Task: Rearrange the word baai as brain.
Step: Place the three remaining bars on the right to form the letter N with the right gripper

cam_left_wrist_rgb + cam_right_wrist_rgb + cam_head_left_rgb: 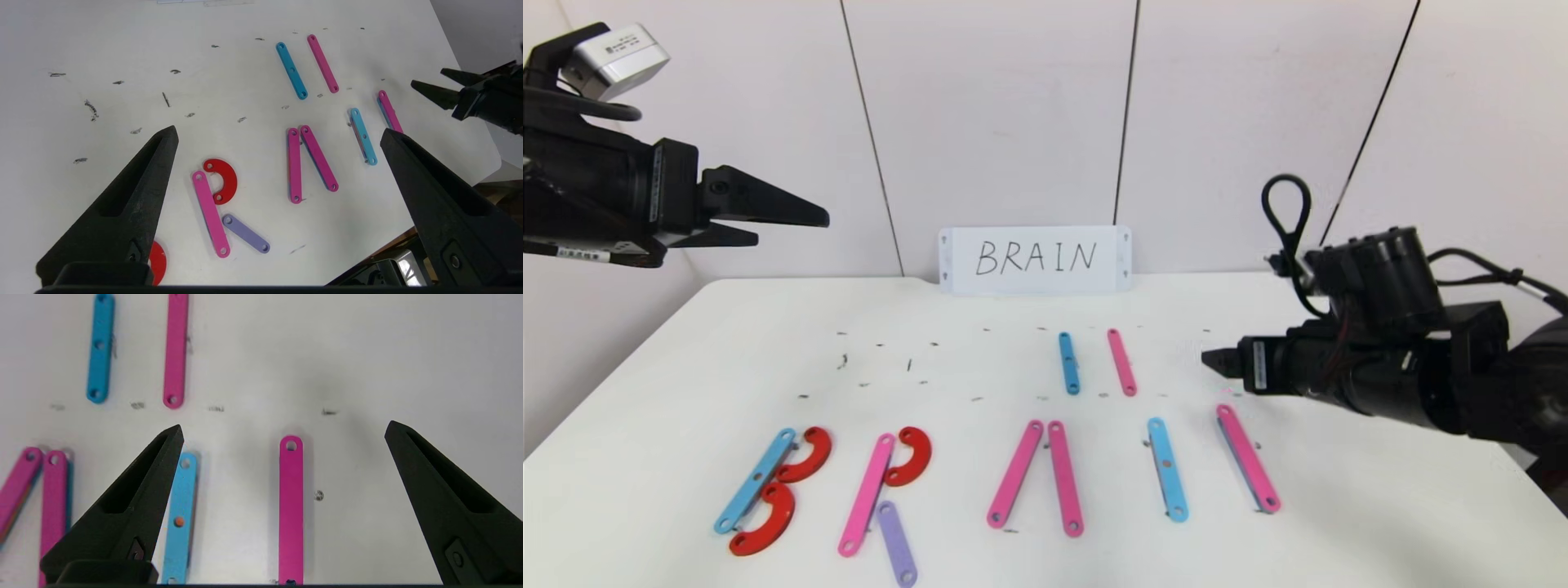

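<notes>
Strip letters lie in a row near the table's front. A blue bar [755, 480] with two red curves [806, 456] makes a B. A pink bar [867, 495], a red curve [910, 456] and a purple bar [897, 543] make an R. Two pink bars [1040, 475] form an open A. A blue bar [1167, 468] and a pink bar [1248, 469] follow. My right gripper [1207, 357] is open, above the table just behind that pink bar [291, 506]. My left gripper [805, 224] is open, raised high at the left.
A white card [1035, 259] with handwritten BRAIN leans on the back wall. A spare blue bar [1068, 363] and a spare pink bar [1121, 362] lie behind the row. Small dark marks dot the table [686, 351].
</notes>
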You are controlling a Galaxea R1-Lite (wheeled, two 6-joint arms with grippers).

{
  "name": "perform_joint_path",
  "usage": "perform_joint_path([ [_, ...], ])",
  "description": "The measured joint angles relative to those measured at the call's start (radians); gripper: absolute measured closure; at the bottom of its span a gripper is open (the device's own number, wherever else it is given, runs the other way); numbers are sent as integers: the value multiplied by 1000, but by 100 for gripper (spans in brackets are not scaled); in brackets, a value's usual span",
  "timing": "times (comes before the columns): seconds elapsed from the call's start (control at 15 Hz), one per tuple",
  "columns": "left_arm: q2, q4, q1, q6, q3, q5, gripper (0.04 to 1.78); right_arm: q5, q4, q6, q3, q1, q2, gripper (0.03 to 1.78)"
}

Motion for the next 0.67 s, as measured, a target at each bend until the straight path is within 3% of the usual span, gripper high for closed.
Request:
perform_joint_path([
  [0.27,-3,0,-1,0,1,-1,9,2,158,-57,-261,11,3,9],
  [0.67,-4,0,-3,0,1,-1,9,2,170,-78,-529,85,184,9],
])
